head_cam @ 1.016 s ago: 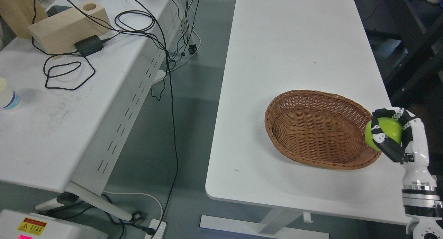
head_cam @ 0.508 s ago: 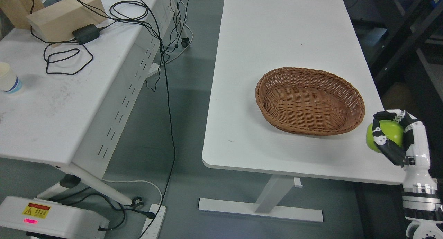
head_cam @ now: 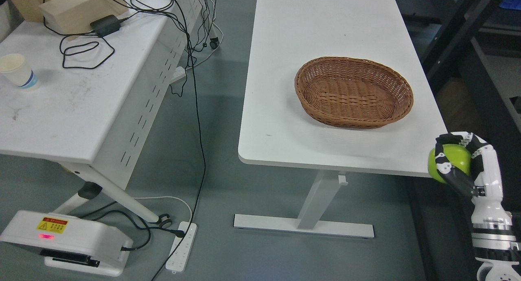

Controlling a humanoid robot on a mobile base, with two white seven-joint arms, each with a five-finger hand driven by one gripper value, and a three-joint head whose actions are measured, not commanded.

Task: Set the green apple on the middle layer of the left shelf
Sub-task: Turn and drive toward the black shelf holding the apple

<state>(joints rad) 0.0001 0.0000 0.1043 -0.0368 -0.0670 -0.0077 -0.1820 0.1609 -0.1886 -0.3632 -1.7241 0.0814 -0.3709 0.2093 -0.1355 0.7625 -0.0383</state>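
Nearest the camera, at the lower right, the right hand (head_cam: 458,161) is wrapping its dark fingers (head_cam: 445,141) around the green apple (head_cam: 449,163), gripping it firmly from the top and the side so that it is riding securely while the robot is travelling. The apple is hanging in the air just off the near right corner of the white table (head_cam: 285,126), clear of the tabletop and no longer over it. The left hand is not showing anywhere.

Farther back on that table, the wicker basket (head_cam: 353,92) is sitting empty, which fits the apple having been lifted out of it. To the left, across the grey floor, a second table (head_cam: 61,122) is carrying a paper cup (head_cam: 18,71), a wooden block (head_cam: 75,8) and loose black cables (head_cam: 81,51).

Compared with the frame a second ago, the whole scene is sliding up and away: the basket is appearing smaller and higher, and the table's foot is coming into view. This looks like the robot backing off from the table, with the apple keeping its place in the hand. Only part of a dark shelf is in sight at the upper right, so the carry is probably only beginning.
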